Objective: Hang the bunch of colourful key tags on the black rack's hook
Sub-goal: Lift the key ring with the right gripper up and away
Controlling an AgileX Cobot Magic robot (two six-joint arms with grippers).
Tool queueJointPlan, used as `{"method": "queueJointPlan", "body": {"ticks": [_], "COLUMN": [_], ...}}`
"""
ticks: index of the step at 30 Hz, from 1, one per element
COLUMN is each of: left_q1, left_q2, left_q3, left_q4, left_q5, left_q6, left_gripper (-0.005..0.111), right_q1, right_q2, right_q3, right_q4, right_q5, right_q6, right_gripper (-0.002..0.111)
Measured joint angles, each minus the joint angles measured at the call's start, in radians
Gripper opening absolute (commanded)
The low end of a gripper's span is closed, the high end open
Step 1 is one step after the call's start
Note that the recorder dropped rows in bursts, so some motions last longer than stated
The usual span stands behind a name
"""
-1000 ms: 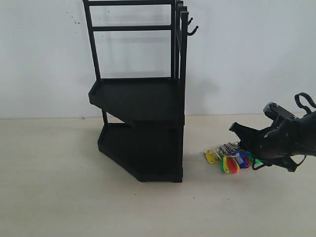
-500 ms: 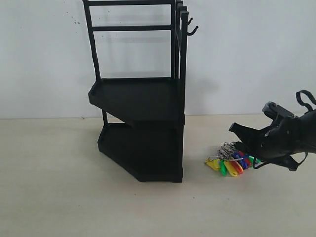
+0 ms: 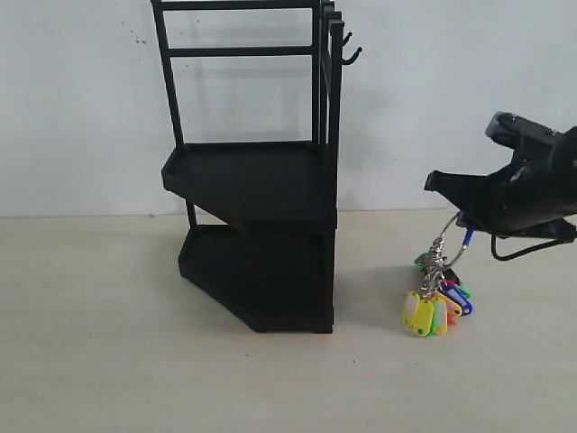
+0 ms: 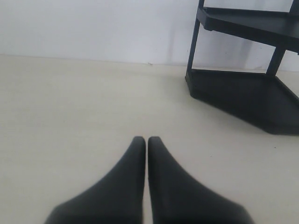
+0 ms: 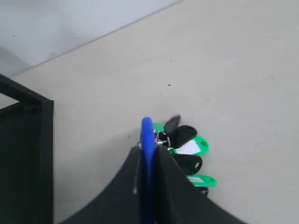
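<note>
In the exterior view, your right gripper (image 3: 462, 211) is pinching the blue loop (image 3: 466, 237). The key tag bunch (image 3: 435, 305) is hanging under it, to the right of the rack (image 3: 257, 185) and far below its hook (image 3: 352, 56). The bunch is looking light and loose, so it is probably going to swing.

In the left wrist view, your left gripper (image 4: 147, 141) is closed on nothing, apart from the rack (image 4: 243, 91).

In the right wrist view, the fingers (image 5: 133, 177) are clamping the blue loop (image 5: 147, 133). It seems stiff and a good place to hold, while the tags (image 5: 191, 148) are dangling freely.
</note>
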Motion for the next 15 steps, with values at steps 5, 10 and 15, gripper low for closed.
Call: {"method": "queueJointPlan", "body": {"ticks": [5, 10, 15], "left_q1": [0.000, 0.000, 0.000], "left_q2": [0.000, 0.000, 0.000], "left_q3": [0.000, 0.000, 0.000], "left_q4": [0.000, 0.000, 0.000], "left_q5": [0.000, 0.000, 0.000], "left_q6": [0.000, 0.000, 0.000], "left_gripper": [0.004, 0.004, 0.004], "right_q1": [0.000, -0.005, 0.025], "right_q2": [-0.110, -0.243, -0.373], "right_q3": [0.000, 0.000, 0.000], "right_q4": [-0.045, -0.104, -0.126], "right_q5": [0.083, 0.181, 0.332], "right_q6": [-0.058, -0.086, -0.438], "right_gripper": [0.000, 0.000, 0.000]}}
